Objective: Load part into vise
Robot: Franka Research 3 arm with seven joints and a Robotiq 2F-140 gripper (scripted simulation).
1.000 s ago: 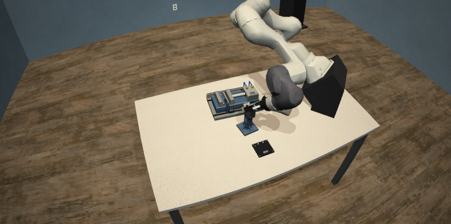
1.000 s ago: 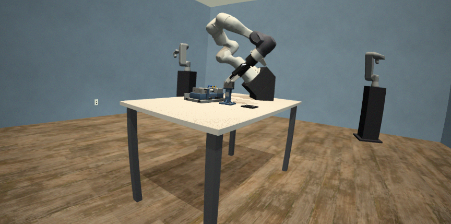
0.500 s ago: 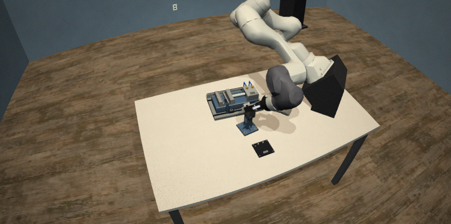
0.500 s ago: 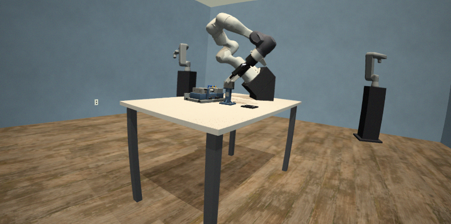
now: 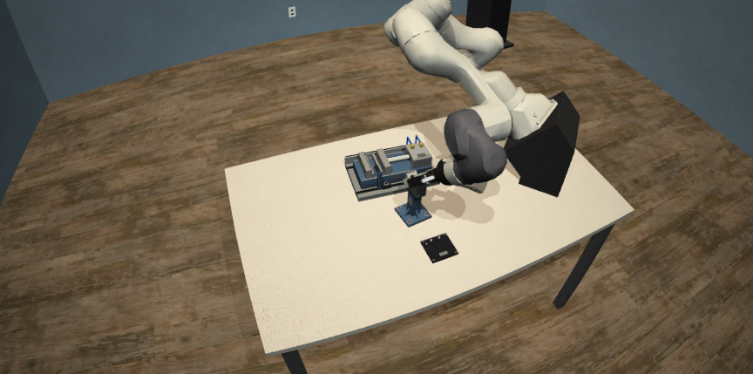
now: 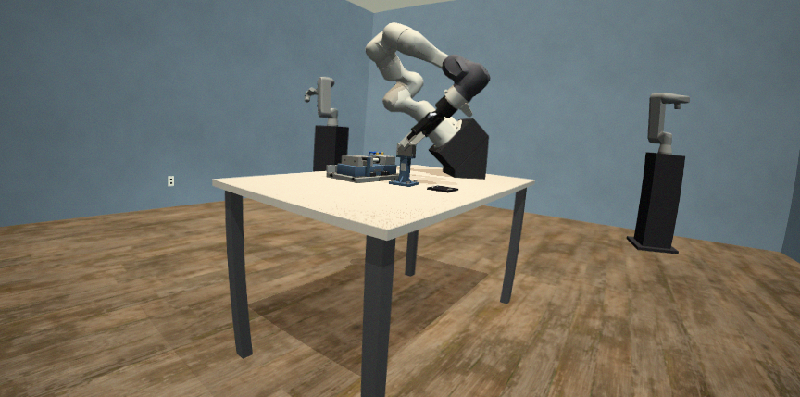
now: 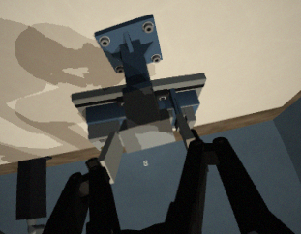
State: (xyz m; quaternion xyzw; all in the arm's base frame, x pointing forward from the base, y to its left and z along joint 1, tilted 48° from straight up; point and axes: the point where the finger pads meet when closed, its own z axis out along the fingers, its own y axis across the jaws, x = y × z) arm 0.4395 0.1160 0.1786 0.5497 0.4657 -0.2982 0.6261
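Our gripper [image 7: 146, 144] hangs over the V-block [image 5: 416, 209], which stands just beside the vise [image 5: 375, 170] in the half of the table [image 5: 315, 287] nearer its far edge. The part [image 7: 149, 136] sits atop the V-block, away from the infeed plate [image 5: 438, 248]. The fingers stand half apart on either side of the part, and we cannot tell whether they pinch it.

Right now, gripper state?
Gripper: half open, straddling the part lying in the V-block, not clamped on it.
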